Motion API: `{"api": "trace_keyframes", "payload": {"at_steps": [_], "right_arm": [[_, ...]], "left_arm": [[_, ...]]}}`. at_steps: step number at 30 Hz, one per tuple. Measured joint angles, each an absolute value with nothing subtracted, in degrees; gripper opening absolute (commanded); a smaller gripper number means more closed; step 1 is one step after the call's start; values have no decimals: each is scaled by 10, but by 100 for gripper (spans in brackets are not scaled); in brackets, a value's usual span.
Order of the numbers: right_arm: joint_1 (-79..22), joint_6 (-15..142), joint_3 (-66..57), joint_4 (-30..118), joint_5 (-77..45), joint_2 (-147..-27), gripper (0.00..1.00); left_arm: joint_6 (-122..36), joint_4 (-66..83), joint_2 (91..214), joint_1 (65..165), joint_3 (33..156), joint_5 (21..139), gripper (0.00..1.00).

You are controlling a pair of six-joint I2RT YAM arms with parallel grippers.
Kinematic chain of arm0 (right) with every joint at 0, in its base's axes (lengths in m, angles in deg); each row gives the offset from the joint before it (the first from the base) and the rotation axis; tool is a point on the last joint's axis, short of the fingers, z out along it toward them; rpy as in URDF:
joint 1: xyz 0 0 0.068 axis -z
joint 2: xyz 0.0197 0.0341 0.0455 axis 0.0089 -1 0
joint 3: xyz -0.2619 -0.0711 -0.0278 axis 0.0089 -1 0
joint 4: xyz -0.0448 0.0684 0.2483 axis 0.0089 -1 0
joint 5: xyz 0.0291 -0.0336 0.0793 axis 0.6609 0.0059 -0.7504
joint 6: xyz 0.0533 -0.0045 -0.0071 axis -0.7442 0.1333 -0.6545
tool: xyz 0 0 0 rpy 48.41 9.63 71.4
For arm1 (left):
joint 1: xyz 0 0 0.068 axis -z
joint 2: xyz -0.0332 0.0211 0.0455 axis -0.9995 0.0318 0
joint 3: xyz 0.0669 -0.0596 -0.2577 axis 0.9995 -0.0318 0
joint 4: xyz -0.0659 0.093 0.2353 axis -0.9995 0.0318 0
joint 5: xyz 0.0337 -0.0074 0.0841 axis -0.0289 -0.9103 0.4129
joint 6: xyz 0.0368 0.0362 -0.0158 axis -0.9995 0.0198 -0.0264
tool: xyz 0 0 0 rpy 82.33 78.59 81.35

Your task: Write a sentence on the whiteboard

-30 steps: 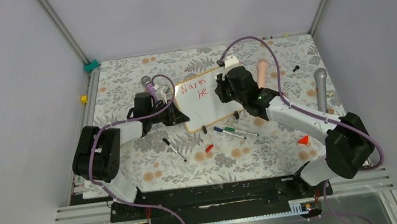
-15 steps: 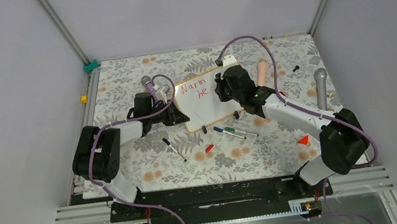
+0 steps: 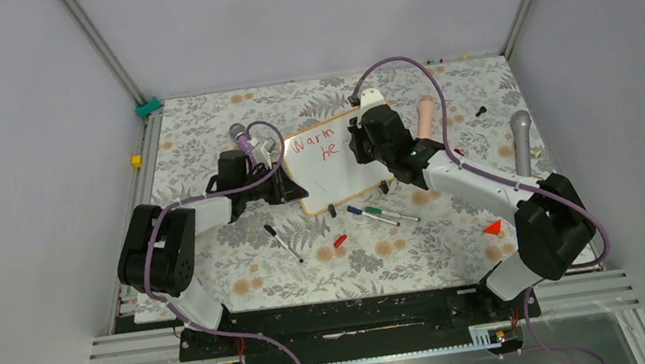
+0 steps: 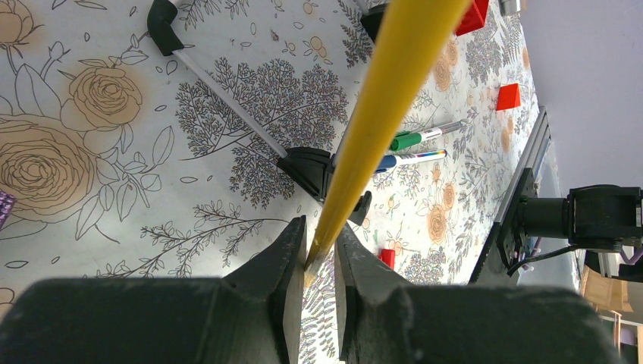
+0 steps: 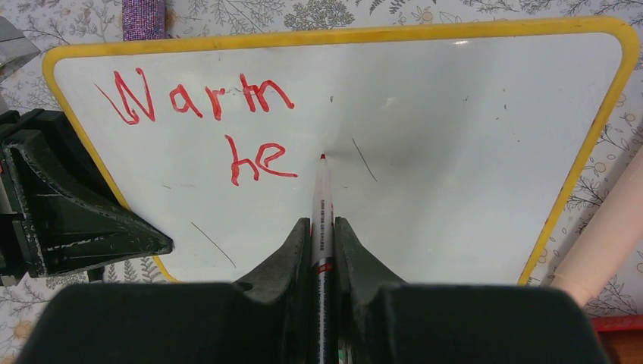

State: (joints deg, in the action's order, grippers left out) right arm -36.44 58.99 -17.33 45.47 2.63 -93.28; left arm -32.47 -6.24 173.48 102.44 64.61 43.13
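In the top external view, the whiteboard (image 3: 337, 175) is seen propped up at a slant on the floral table (image 3: 198, 123) between the two arms. The sentence (image 3: 316, 143), so far "Warm he" in red, is written near its far left corner. The left gripper (image 3: 291, 188) is set at the board's left edge, and the right gripper (image 3: 358, 151) over its surface.

In the left wrist view, the board's yellow frame edge is pinched between nearly closed jaws.

In the right wrist view, a red marker (image 5: 322, 205) is clamped between fully closed fingers. Its tip is placed at the board's surface just right of "he".
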Motion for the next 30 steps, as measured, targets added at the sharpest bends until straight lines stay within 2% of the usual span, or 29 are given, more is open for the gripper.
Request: {"api": "trace_keyframes", "payload": {"at_steps": [30], "right_arm": [[-360, 593, -144, 452, 23, -954, 0]], "left_arm": [[-325, -62, 1735, 1024, 646, 432, 0]]}}
